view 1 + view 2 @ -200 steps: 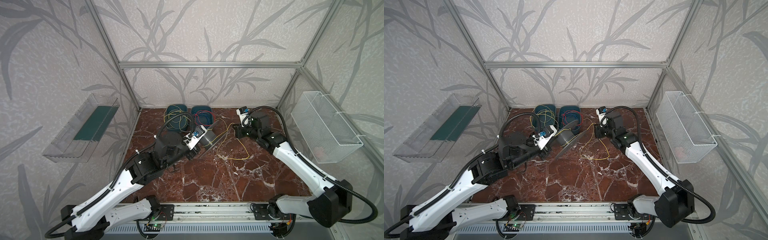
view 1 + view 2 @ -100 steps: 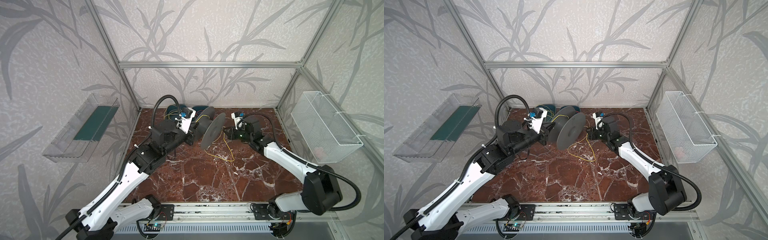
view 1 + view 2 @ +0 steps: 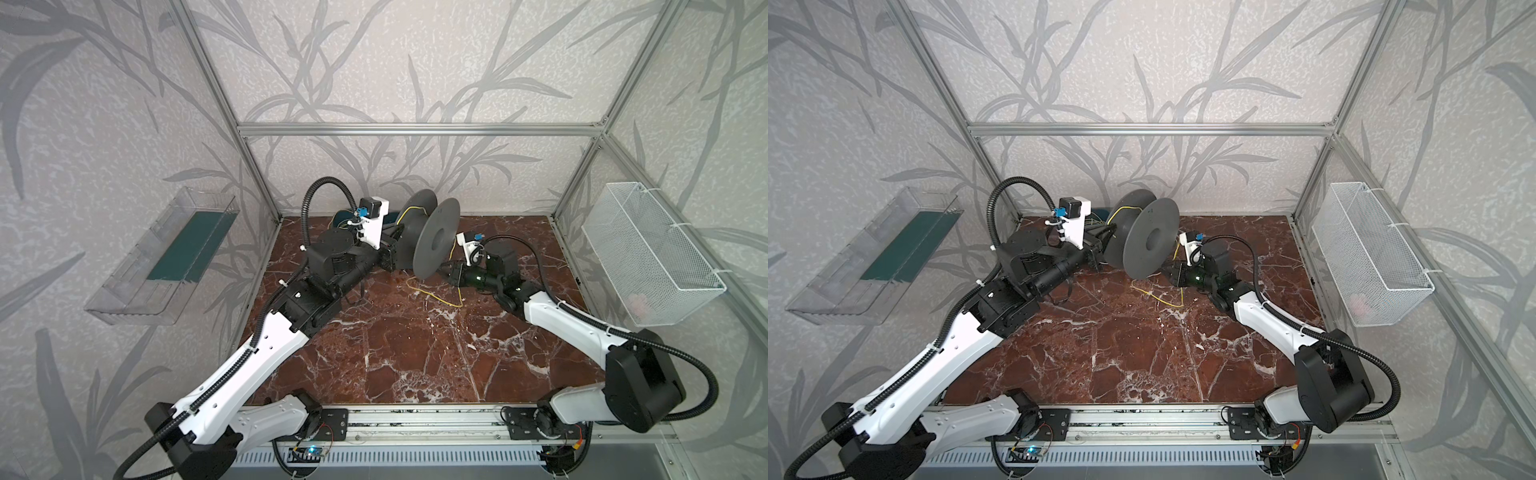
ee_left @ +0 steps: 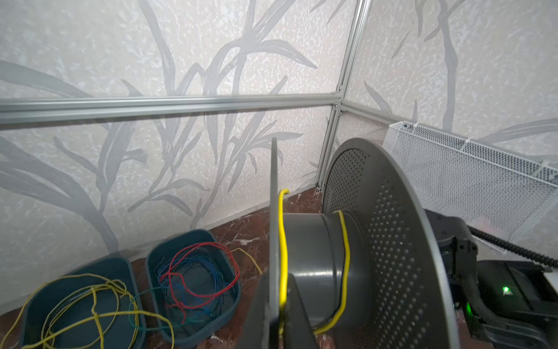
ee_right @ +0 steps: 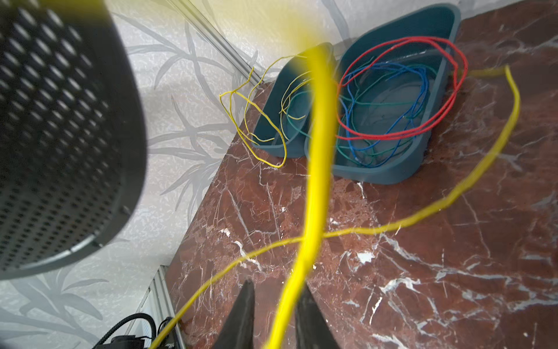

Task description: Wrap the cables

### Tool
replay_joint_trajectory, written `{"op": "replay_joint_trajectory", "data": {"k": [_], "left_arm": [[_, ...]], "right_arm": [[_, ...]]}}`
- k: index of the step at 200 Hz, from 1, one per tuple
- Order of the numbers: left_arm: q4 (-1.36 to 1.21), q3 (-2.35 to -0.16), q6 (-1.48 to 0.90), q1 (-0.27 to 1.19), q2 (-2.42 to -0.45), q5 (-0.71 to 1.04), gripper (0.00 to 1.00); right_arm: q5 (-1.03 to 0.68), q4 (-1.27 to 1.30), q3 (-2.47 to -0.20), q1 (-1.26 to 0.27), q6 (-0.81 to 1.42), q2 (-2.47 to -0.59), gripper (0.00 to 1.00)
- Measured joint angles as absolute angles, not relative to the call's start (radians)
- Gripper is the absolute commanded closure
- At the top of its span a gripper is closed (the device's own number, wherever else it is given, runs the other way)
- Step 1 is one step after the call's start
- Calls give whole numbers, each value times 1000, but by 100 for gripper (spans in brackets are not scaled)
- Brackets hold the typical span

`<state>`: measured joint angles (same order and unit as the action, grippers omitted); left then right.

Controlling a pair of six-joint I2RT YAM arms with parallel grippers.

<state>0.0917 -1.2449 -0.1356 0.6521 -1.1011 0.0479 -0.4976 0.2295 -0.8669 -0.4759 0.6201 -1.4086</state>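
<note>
Found the left pincer [image 4: 276,320] clamped tight on the near flange of the grey spool [image 4: 389,241], with a strand of the yellow cable [image 4: 347,250] running down beside that flange into the grip. Saw the spool standing on edge in both top views, axle about level, toward the back of the desk [image 3: 415,353]. Could not tell whether its lower rim touched the marble. Noted cable lying over the hub in two places: hard by the near flange and close to the perforated far one. Traced the rest down to a loose loop on the desk just in front of the spool, between the two arms.

Found the right pincer [image 5: 276,284] low beside the far flange, jaws parted a little. Saw the cable passing between them with a gap on either side, gripped by neither finger.

Picked out two dark teal bins [image 4: 205,324] side by side against the back wall, one holding red, blue and green wires, its neighbour thin yellow and green ones spilling over the rim. Spotted a white mesh basket [image 3: 648,253] on the right wall and a clear tray [image 3: 166,253] on the left.
</note>
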Motion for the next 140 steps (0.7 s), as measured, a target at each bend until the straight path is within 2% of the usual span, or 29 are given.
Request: {"op": "replay_joint_trajectory", "data": {"k": [31, 82, 88, 101, 140], "left_arm": [[73, -1263, -130, 652, -1101, 39, 100], [58, -1309, -124, 646, -1101, 20, 100], [51, -1309, -124, 645, -1101, 19, 100], [46, -1309, -125, 645, -1102, 14, 100], [40, -1319, -126, 642, -1117, -30, 100]], "right_arm": [[-506, 232, -809, -476, 645, -1369, 69], [-484, 221, -771, -477, 647, -1230, 75], [-484, 222, -771, -476, 650, -1223, 80], [-489, 225, -771, -476, 660, -1217, 100], [-485, 171, -780, -477, 636, -1209, 100]]}}
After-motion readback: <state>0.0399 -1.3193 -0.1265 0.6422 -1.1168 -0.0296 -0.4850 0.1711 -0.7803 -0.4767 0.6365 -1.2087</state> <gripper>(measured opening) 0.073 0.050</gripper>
